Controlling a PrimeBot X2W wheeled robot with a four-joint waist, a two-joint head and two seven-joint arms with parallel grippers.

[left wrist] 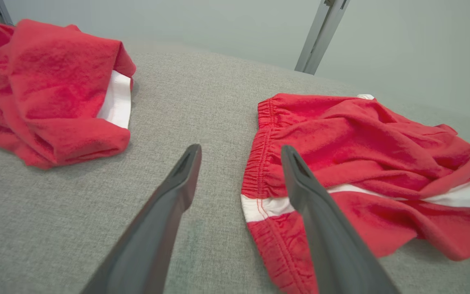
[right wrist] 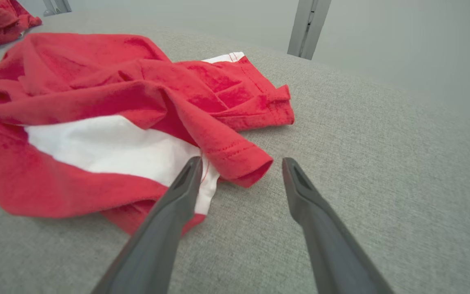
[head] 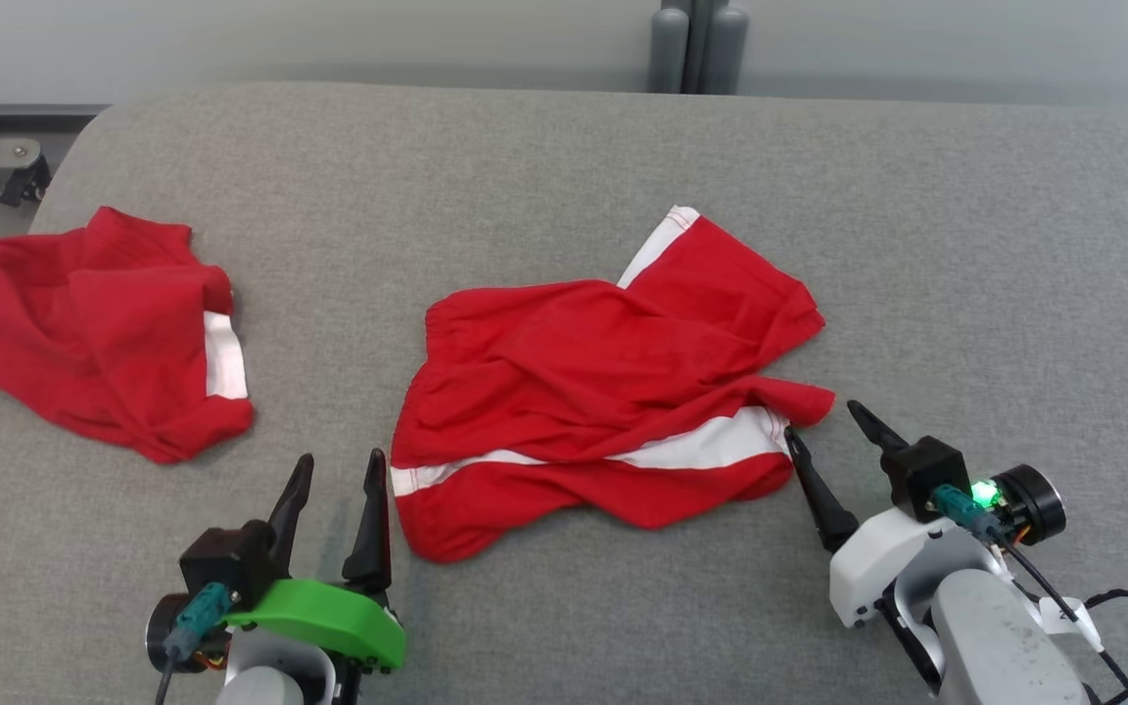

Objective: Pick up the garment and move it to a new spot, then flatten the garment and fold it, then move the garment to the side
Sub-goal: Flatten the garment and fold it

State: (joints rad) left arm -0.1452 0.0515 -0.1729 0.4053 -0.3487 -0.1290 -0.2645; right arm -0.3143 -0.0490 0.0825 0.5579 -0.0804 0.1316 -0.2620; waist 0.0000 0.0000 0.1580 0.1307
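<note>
Left gripper [head: 341,456] sits just beside the lower left corner of the shorts [head: 603,392], jaws spread and empty. In its wrist view the right-hand finger overlaps the elastic waistband [left wrist: 259,163]; whether it touches the cloth cannot be told.

Well to the left of the shorts lies a second red garment [head: 84,323], bunched, also with a white stripe. Hazard: the two items look alike, so a grasp aimed left of the shorts takes the wrong item. A move of the shorts to that side may lay one on the other.

The shorts lie crumpled at the middle of the grey surface [head: 564,166], not flat, with one leg twisted over the white stripe [head: 711,446]. Hazard: closing on the waistband edge alone may catch one layer, and the rest sags or slides out on the lift.

Right gripper [head: 821,419] sits at the lower right corner of the shorts, jaws parted, holding nothing. Its left finger lies at the stripe end, and the turned-over hem [right wrist: 239,159] reaches partway into the gap between the fingers. Hazard: a pinch here would probably take only that flap, so the twist stays in and flattening fails. Unequal grip height at the two corners would skew the spread.
</note>
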